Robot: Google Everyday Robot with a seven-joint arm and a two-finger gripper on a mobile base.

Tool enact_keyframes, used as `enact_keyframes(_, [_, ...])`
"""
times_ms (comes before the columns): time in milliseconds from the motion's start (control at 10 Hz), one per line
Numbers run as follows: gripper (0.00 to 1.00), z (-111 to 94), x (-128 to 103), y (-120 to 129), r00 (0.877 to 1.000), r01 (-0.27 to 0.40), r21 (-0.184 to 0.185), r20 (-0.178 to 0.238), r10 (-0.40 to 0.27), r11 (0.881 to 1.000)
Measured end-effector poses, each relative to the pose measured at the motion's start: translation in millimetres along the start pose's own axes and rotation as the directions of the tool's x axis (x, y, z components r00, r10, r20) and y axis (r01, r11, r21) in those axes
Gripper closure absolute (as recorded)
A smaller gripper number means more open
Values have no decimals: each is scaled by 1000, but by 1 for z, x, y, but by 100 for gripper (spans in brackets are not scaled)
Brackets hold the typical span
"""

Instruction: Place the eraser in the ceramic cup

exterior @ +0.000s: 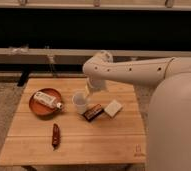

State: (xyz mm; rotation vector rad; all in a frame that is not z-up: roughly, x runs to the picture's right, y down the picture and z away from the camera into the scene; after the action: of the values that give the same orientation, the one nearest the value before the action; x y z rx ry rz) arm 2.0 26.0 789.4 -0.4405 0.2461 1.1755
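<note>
In the camera view, a pale wooden bench [99, 142] carries the white ceramic cup [80, 102] upright near its middle, with a dark brown bar [92, 112] just to its right and the eraser [113, 108], a flat white block, lying on the wood beyond that bar, apart from the cup. The claw [92, 89] hangs from the white arm [134, 72] just above and behind the cup's right rim; it is wide open. At the left, a reddish-brown plate [35, 106] holds a white tube [46, 100], and a red-brown pocket knife [55, 136] lies near the front edge.
</note>
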Motion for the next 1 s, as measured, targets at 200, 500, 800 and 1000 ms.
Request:
enact_keyframes(200, [20, 9, -5, 11, 999, 39, 0, -11, -39, 999])
enact_keyframes(500, [20, 36, -13, 16, 997, 59, -2, -45, -59, 998])
enact_keyframes(800, [20, 52, -19, 19, 995, 64, 10, -73, -63, 998])
enact_keyframes(1000, [20, 63, -22, 15, 994, 55, 22, -91, -52, 998])
